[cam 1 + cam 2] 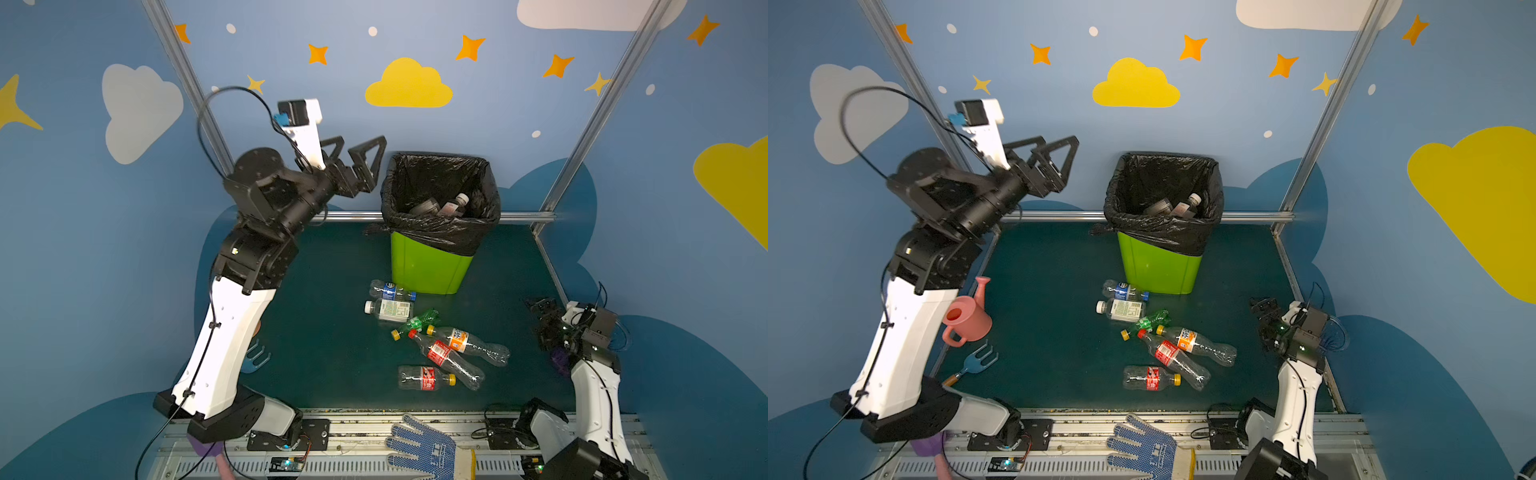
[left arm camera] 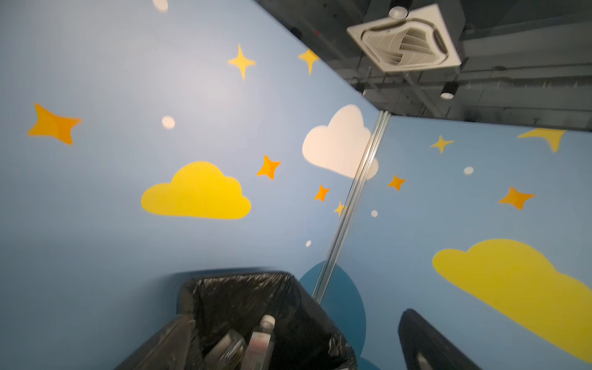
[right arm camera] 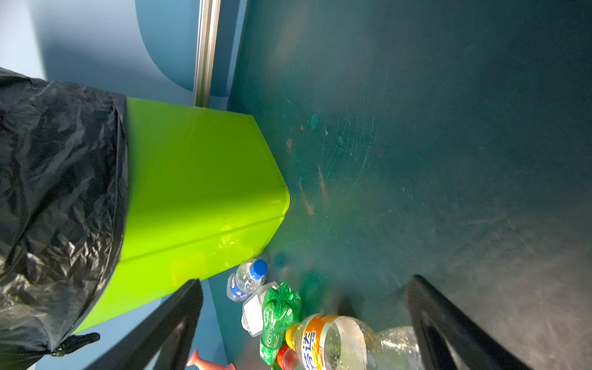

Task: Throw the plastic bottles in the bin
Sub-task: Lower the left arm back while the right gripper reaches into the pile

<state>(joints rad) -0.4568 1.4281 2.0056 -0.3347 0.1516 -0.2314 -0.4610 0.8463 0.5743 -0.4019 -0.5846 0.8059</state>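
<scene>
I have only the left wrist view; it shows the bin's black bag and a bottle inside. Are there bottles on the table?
Observer: Yes, six bottles lie on the table, just in front of the bin.
Operator: Is the left claw over the bin?
Observer: No. In both top views it is raised beside the rim, on the left arm's side, open.
Operator: Where is the right claw?
Observer: Low by the table's right edge, open, apart from the bottles.
</scene>
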